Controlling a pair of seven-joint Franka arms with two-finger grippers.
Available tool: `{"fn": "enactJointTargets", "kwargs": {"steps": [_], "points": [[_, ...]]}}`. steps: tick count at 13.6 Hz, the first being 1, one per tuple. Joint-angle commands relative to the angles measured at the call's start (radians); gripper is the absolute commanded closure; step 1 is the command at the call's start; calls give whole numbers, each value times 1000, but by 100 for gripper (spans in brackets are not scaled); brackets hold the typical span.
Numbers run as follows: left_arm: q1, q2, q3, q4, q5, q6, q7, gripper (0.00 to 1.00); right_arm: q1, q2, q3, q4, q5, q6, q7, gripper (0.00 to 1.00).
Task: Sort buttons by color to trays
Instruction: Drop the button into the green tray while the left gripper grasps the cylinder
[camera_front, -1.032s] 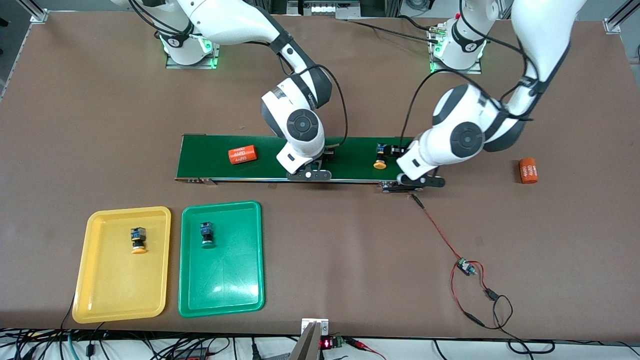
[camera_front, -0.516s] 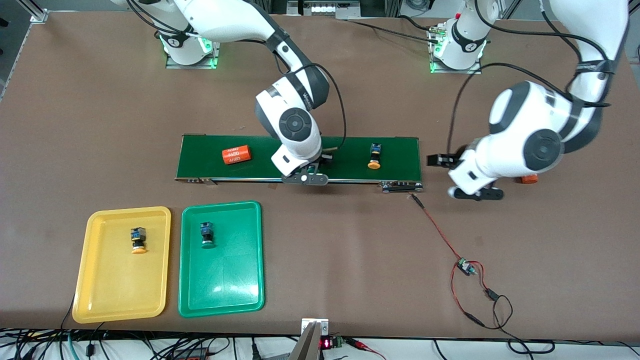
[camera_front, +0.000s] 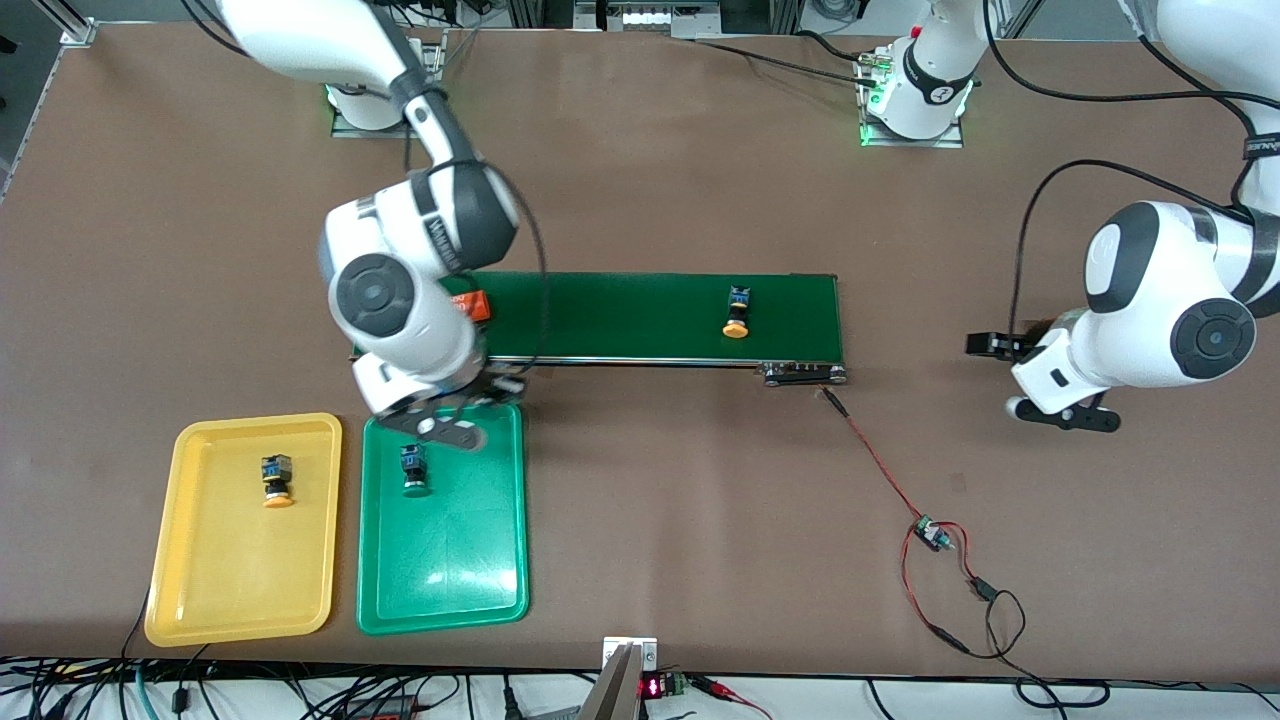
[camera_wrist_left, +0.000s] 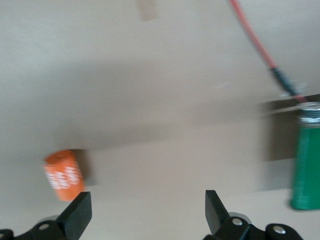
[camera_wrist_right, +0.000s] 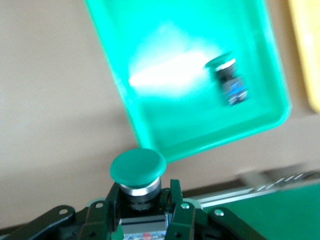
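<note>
Right gripper (camera_wrist_right: 140, 212) is clamped on a small green-capped push-button switch (camera_wrist_right: 138, 172) with a black-and-blue body, carried in the air over the edge of the shallow green plastic tray (camera_front: 443, 590) nearest the long dark-green conveyor belt (camera_front: 640, 310).

A second green-capped push-button switch (camera_front: 413, 468) lies in the green tray. Beside that tray, toward the right arm's end of the tabletop (camera_front: 700, 500), is the shallow yellow plastic tray (camera_front: 240, 590), holding one yellow-orange-capped push-button switch (camera_front: 276, 479). Another yellow-orange-capped push-button switch (camera_front: 737, 311) lies on the belt, toward the left arm's end. An orange cylinder with white print (camera_front: 478, 305) on the belt is mostly hidden by the right arm.

Left gripper (camera_wrist_left: 145, 212) hangs with its fingers spread wide, holding nothing, above bare tabletop off the belt's end, near a second orange printed cylinder (camera_wrist_left: 64, 175).
</note>
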Motion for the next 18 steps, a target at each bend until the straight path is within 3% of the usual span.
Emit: {"fn": "enactJointTargets", "kwargs": {"steps": [1, 4, 7, 14, 15, 17, 18], "points": [[-11, 33, 100, -2, 59, 62, 147, 0, -80, 24, -7, 9, -23, -4, -112, 100], [-2, 34, 183, -98, 59, 114, 183, 0, -117, 52, -7, 9, -25, 6, -191, 100], [3, 36, 275, -252, 59, 367, 262, 0, -127, 98, -2, 9, -20, 115, -205, 100], [18, 56, 316, -368, 58, 498, 264, 3, -110, 211, 7, 15, -14, 345, -301, 100], [18, 56, 317, -375, 58, 500, 264, 11, -110, 237, 25, 19, -14, 347, -336, 100], [18, 61, 317, -376, 58, 489, 261, 52, -118, 271, 55, 36, -14, 355, -341, 100], [18, 59, 316, -375, 58, 487, 259, 67, -115, 285, 56, 44, -14, 356, -341, 100]]}}
